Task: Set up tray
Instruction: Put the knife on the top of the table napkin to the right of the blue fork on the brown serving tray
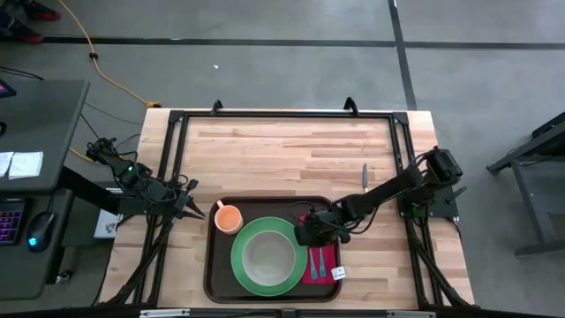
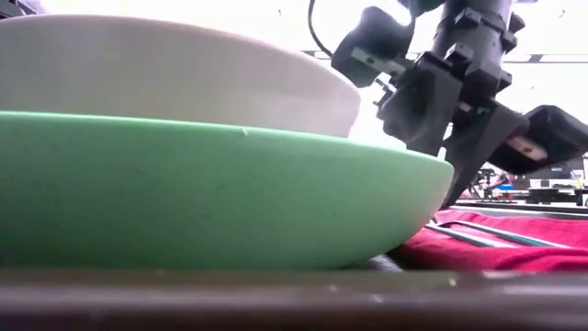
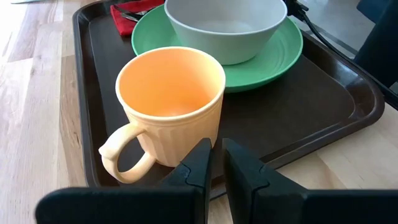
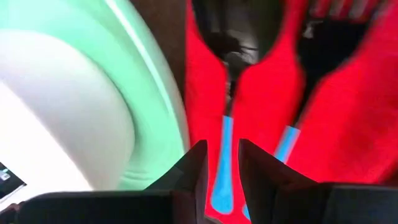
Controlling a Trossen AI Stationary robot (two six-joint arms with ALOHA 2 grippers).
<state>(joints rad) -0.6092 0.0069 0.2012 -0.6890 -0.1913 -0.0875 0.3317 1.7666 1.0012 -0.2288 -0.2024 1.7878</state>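
Along the counter's (image 1: 282, 150) front edge, from overhead: dark brown tray (image 1: 212, 269) lying flat, already carrying green plate (image 1: 240, 269) with pale bowl (image 1: 269, 258) stacked in it, orange mug (image 1: 229, 217) in the tray's far left corner, red napkin (image 1: 332, 252) down its right side. Right gripper (image 1: 305, 237) hovering at the napkin's far end. Left gripper (image 1: 196, 212) waiting just off the tray's left rim, beside the mug. Knife (image 1: 364, 177) lying apart on bare wood toward the right edge, probably the one piece missing from the setting.

From counter level: right fingers pointing down, just above the napkin.

Left wrist: fingers a narrow slit apart, grasping nothing, aimed at the mug.

Right wrist: fingers slightly parted, released, above blue-handled spoon (image 4: 231, 37) and fork (image 4: 329, 43) laid side by side on the napkin, as for a place setting.
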